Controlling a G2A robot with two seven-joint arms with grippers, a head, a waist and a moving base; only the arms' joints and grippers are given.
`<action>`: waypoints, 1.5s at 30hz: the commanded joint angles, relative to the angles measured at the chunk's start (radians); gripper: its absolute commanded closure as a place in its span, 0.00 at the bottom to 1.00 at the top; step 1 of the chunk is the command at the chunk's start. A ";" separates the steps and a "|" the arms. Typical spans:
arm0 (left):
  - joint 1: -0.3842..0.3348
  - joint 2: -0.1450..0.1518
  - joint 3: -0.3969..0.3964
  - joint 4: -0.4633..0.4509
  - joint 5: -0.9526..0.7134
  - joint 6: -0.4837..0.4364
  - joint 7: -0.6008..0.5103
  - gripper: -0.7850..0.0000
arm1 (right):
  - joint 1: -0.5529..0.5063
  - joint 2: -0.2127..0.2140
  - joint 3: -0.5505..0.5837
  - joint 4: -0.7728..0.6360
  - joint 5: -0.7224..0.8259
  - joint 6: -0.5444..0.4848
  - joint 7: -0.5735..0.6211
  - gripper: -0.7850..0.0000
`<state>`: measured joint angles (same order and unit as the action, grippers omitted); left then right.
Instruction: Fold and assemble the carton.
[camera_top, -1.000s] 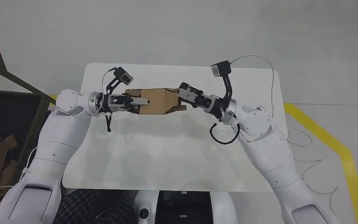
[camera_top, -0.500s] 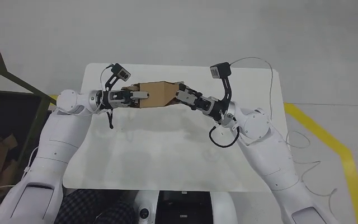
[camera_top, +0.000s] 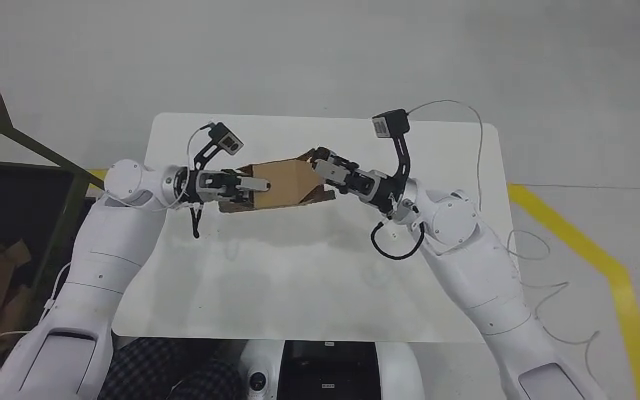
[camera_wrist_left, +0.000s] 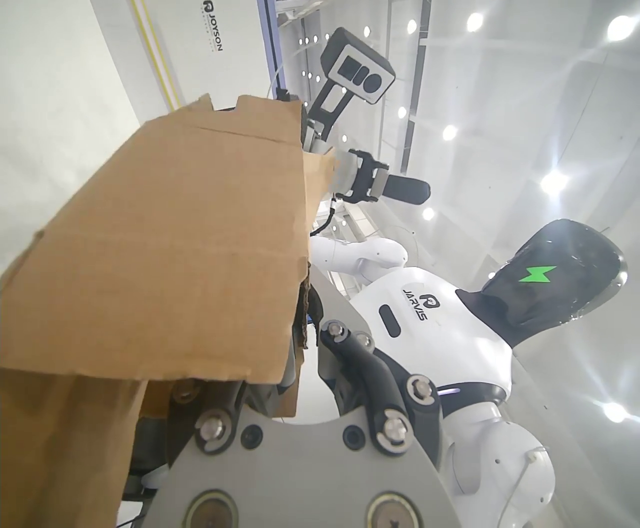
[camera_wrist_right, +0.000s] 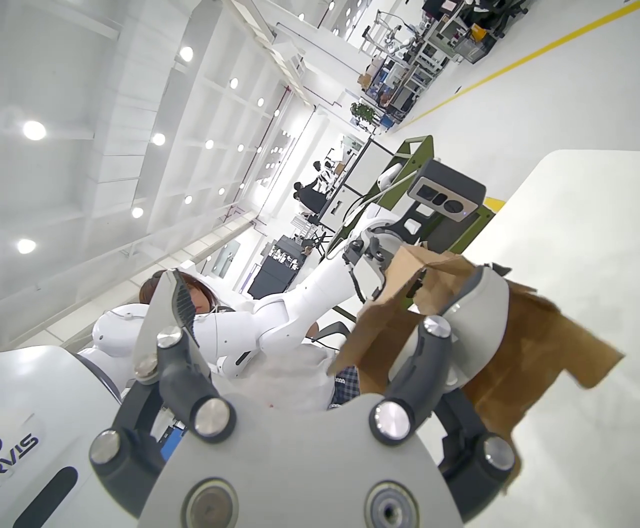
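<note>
Left gripper (camera_top: 256, 185) is clamping the carton (camera_top: 285, 180) by its left end, with one white finger lying along the top panel. Right gripper (camera_top: 321, 172) is standing wide open at the carton's right end, one finger (camera_wrist_right: 477, 305) pressing against the brown flaps while the other finger (camera_wrist_right: 167, 305) is sticking out clear of the cardboard. Partly opened, the carton is lying lengthwise between the two grippers over the tabletop (camera_top: 300, 280), near its far edge and a little toward its left edge; whether it is touching the surface I cannot tell.
</note>
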<state>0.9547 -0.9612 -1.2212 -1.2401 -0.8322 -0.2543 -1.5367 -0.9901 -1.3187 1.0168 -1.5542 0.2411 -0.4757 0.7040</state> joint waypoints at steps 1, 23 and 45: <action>0.006 0.001 0.002 -0.008 0.001 0.005 0.001 1.00 | 0.003 0.000 0.003 0.002 -0.004 -0.003 -0.002 0.00; 0.023 0.031 0.030 -0.060 -0.036 0.029 0.001 1.00 | 0.020 -0.004 -0.007 0.037 0.026 -0.038 0.036 0.00; -0.009 0.014 -0.004 0.028 -0.047 -0.071 0.096 1.00 | -0.048 -0.002 -0.026 -0.060 0.022 -0.007 0.029 0.00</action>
<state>0.9462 -0.9463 -1.2233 -1.2134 -0.8737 -0.3232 -1.4459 -1.0350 -1.3207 0.9937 -1.6100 0.2628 -0.4835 0.7319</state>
